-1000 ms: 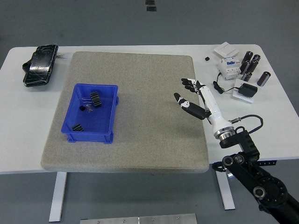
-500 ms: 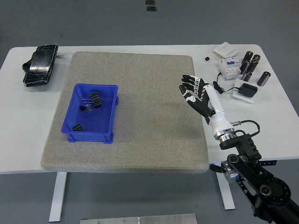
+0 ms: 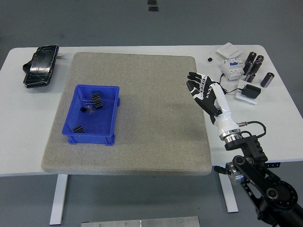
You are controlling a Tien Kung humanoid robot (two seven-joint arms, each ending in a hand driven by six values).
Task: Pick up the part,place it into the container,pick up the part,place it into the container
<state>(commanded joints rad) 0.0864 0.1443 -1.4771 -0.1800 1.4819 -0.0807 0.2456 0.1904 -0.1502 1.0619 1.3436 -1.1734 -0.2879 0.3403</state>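
A blue plastic container [image 3: 70, 126] sits on the left part of the grey mat [image 3: 142, 94]. Inside it lie black gear-like parts: one [image 3: 97, 100] near the back, a small one [image 3: 83, 109] beside it and one [image 3: 78, 128] near the front. My right hand [image 3: 198, 86] hovers over the mat's right edge, fingers spread and flat, holding nothing. It is far to the right of the container. The left arm is out of view.
A black wrapped bundle [image 3: 40, 65] lies at the table's back left. At the back right are several black cylinders [image 3: 252, 66], a white electrical module [image 3: 231, 67], a white card [image 3: 227, 49], a black block on a white base [image 3: 249, 91] and a small black piece [image 3: 209, 59].
My right hand has turned from a pinched, side-on pose to a flat, spread one and shifted slightly back and to the right. The container and its parts have not moved.
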